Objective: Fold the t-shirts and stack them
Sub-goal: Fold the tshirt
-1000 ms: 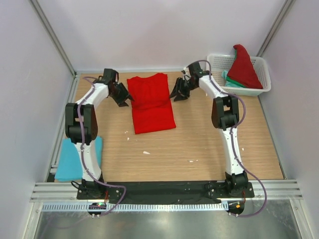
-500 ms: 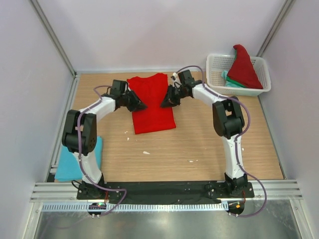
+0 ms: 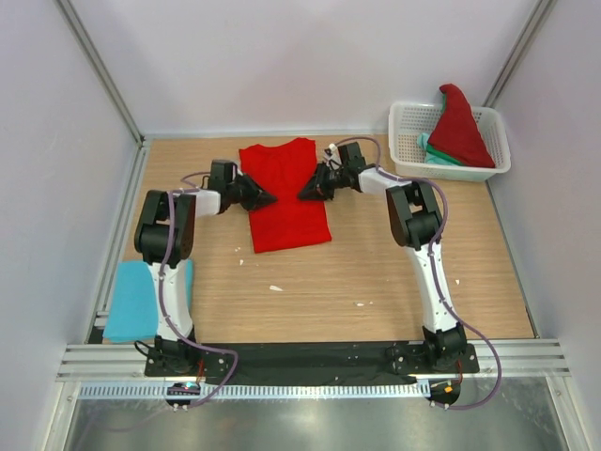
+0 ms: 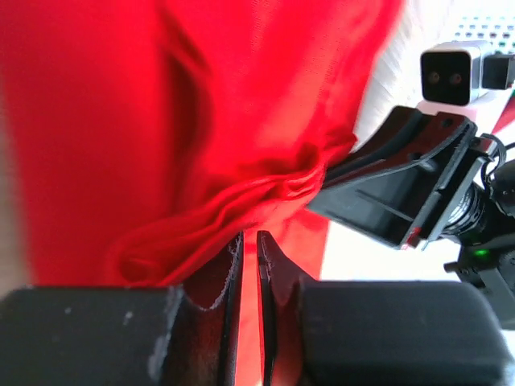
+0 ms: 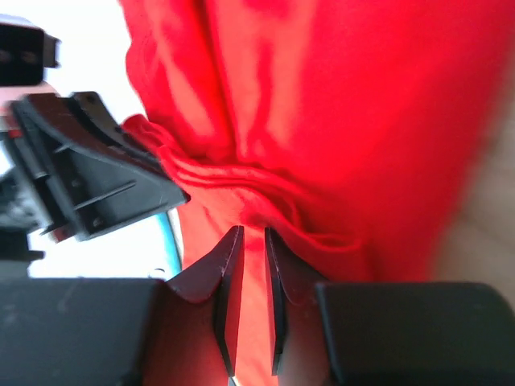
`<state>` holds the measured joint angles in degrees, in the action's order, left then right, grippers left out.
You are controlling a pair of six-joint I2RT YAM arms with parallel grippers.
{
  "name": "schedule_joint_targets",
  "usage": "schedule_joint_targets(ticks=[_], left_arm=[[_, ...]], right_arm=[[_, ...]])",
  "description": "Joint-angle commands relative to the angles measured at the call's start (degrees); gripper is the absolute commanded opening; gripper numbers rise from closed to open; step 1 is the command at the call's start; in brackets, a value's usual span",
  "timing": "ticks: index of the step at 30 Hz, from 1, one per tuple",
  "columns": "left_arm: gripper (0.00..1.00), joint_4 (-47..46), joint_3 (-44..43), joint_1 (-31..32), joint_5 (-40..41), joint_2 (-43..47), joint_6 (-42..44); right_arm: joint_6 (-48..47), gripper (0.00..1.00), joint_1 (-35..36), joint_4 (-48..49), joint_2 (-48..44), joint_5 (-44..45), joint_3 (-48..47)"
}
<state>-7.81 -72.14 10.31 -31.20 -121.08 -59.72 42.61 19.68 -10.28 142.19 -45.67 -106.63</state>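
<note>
Cloth, far left: light blue t-shirt (image 3: 139,303), folded flat, lies at the near-left edge of the table (image 3: 376,272), beside the left arm's base.

Left gripper (image 3: 266,198) is near the middle of the red t-shirt (image 3: 286,211). In the wrist view its fingers (image 4: 229,273) are drawn close, pinching a raised ridge of red cloth (image 4: 241,104).

The red t-shirt lies flat at the table's far centre, folded into a long panel with the collar end away from the arms. It is smooth except for bunched folds at mid-length.

Right gripper (image 3: 306,194) is also near the middle, facing the left one. Its fingers (image 5: 228,273) nip a gathered fold of the same shirt (image 5: 346,96).

Far right: white basket (image 3: 470,172) holds a second red t-shirt (image 3: 460,127), heaped above the rim, over a teal-green t-shirt (image 3: 437,155).

Change over the last second: both grippers were clear of the shirt's sides with jaws wider. They have moved inward to near its middle and closed. The shirt's place on the table is unchanged.
</note>
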Motion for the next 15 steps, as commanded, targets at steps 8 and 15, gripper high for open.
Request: schedule_joint_targets(ticks=[8, 15], left_arm=[[0.32, 3.67, -7.40, -1.61, -4.31, -0.84, 3.91], [0.33, 10.53, -4.34, 1.38, -5.10, 12.52, 4.36]], right_arm=[[-0.84, 0.30, -4.48, -5.65, -1.81, -2.68, -5.16], [-9.82, 0.33, -3.60, -21.53, -11.83, -2.22, -2.91]])
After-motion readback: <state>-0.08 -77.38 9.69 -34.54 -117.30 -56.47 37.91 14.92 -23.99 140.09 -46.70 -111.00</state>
